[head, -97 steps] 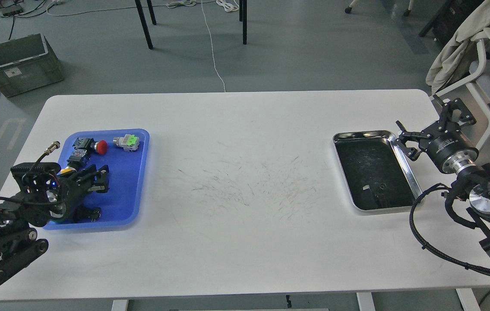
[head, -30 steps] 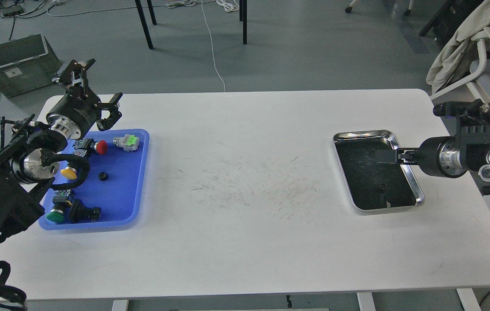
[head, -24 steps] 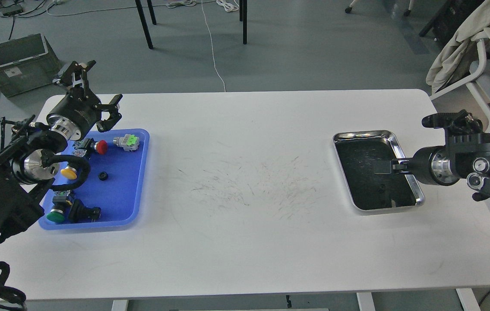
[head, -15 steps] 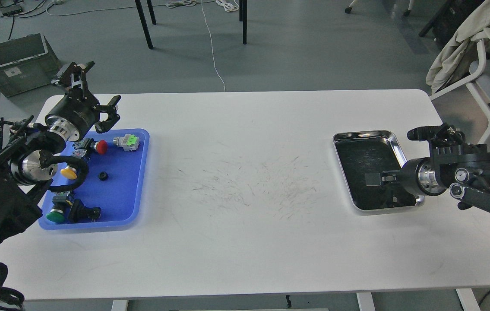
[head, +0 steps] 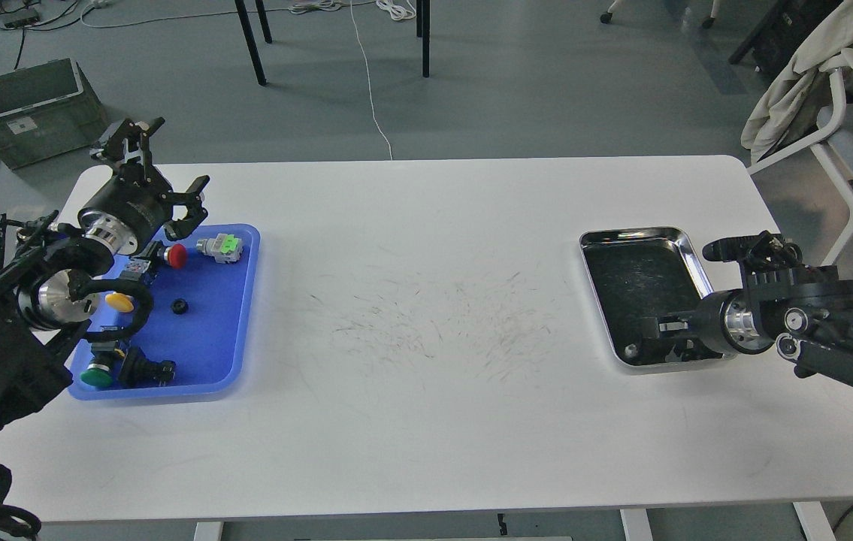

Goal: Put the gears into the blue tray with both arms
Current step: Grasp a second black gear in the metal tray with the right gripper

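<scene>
A grey workshop floor is filling the top of the frame, with a green-grey crate (head: pixel 35 111) sitting at upper left, black chair legs (head: pixel 249 41) standing at top centre, a white cable (head: pixel 370 83) trailing down toward the table, and a chair draped in pale cloth (head: pixel 809 75) showing at upper right. Below all that, the big white table (head: pixel 426 421) is taking up most of the view, its middle scuffed with fine dark scratches.

At the left, the left arm (head: pixel 13 330) is coming in from the lower left edge and rising over the blue tray (head: pixel 242 315). The left gripper (head: pixel 159 173) is hanging above the tray's far left corner, its fingers spread wide apart and holding nothing.

At the right, the right arm (head: pixel 832 330) is reaching in from the right edge, lying low across the near end of the shiny steel tray (head: pixel 633 234). The right gripper (head: pixel 651 338) is sitting down inside that tray's near end, dark against the dark bottom, and I cannot tell whether its fingers are apart or together.

Inside the blue tray, push-button switches are lying scattered: a red-capped one (head: pixel 174 255), a green-and-grey one (head: pixel 222 246), a yellow-capped one (head: pixel 119 302), a green-capped one (head: pixel 98 374) and a black one (head: pixel 144 368). One gear (head: pixel 179 306), tiny and black, is resting on the tray's blue floor, just right of the yellow cap.
</scene>
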Robot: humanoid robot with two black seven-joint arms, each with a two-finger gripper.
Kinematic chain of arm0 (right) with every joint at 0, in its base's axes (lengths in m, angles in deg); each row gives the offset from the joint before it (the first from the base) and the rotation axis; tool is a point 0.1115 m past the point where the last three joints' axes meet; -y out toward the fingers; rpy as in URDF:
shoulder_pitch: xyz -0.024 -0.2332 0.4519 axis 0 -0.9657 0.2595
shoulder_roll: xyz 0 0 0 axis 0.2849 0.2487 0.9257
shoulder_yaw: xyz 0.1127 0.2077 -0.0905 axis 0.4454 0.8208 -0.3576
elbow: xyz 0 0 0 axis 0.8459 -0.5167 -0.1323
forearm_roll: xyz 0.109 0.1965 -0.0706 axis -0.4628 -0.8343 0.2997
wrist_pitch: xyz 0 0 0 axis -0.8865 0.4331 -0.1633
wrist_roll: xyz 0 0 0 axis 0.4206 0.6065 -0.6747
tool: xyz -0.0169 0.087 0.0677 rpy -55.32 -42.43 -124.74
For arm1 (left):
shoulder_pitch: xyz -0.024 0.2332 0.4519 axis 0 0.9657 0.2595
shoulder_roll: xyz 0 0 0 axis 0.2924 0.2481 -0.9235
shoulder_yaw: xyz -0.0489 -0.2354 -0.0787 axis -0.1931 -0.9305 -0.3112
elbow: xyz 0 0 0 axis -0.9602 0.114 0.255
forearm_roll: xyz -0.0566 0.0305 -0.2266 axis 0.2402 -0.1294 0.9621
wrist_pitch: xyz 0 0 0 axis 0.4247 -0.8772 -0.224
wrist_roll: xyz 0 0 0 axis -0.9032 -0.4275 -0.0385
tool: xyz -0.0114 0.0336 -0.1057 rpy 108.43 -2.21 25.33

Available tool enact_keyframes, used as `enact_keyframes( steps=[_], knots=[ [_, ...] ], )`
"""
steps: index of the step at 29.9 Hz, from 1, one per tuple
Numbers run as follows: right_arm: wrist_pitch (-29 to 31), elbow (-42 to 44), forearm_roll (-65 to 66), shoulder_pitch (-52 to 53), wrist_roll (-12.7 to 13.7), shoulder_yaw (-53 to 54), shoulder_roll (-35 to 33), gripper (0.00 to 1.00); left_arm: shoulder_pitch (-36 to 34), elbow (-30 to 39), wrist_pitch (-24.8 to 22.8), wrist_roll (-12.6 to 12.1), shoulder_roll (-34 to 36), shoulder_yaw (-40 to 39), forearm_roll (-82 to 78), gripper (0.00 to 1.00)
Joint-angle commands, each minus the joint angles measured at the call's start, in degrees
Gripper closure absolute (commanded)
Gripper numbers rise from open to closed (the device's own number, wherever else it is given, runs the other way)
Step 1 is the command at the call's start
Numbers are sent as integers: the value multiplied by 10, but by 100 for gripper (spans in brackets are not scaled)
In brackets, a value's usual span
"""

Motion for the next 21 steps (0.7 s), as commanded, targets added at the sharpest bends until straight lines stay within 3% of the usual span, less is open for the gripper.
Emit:
enact_keyframes(
  steps=[1, 3, 10, 21],
  knots=[
    [2, 0, 7, 0, -5, -5, -3, 65, 0, 0, 0, 0, 0, 0, 0, 2],
    [2, 0, 9, 1, -11, -17, -3, 77, 0, 0, 0, 0, 0, 0, -4, 2],
    [6, 2, 9, 5, -14, -26, -3, 98, 0, 0, 0, 0, 0, 0, -6, 2],
    [6, -22, -1, 82, -13, -20, -26, 98, -1, 0, 1, 0, 0, 0, -7, 2]
  ],
)
